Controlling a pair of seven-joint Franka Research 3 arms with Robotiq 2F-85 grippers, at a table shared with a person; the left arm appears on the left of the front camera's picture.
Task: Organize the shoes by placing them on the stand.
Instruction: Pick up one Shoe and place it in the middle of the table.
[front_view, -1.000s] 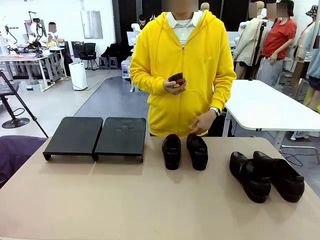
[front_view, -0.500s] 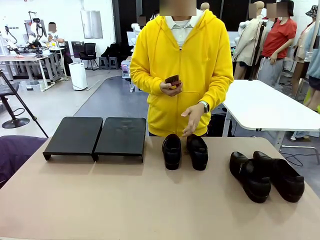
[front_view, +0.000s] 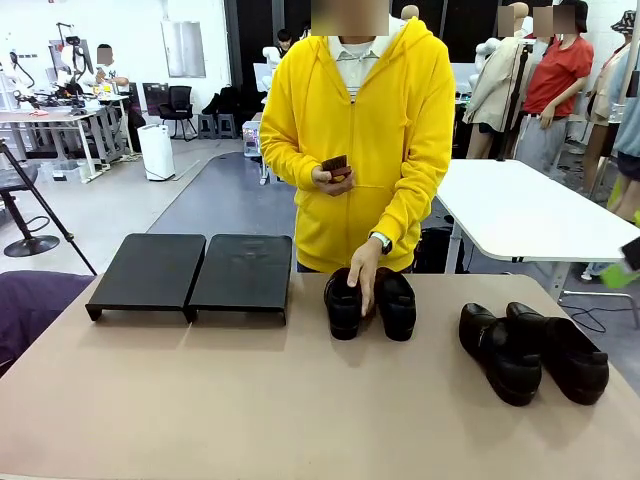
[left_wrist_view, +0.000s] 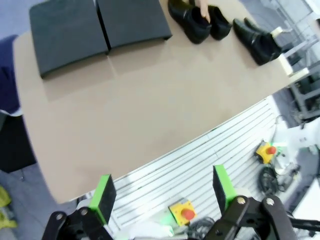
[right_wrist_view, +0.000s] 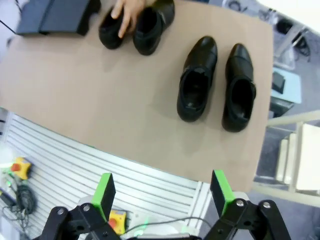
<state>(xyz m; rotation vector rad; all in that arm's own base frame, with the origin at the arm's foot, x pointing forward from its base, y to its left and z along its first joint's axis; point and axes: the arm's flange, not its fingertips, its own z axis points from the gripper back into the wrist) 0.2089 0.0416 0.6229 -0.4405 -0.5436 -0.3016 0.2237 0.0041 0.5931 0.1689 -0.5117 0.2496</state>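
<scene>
the two rounded loafers (front_view: 343, 308) at mid-frame and the two longer dress shoes (front_view: 500, 355) at lower right look like black leather, polished to a gloss with pale highlights. the stand (front_view: 195, 272) at left is matt black, its right-hand panel showing faint pale marks. the counter (front_view: 250, 400) is smooth, matt tan. the person's hoodie (front_view: 365, 130) is yellow cloth.

Tan tabletop (front_view: 250, 400), as I see it from the front view. Far left: stand (front_view: 190, 272), two black panels side by side. Far centre: two loafers (front_view: 343, 305), side by side. Right: two dress shoes (front_view: 498, 355), side by side, well apart from the loafers.
</scene>
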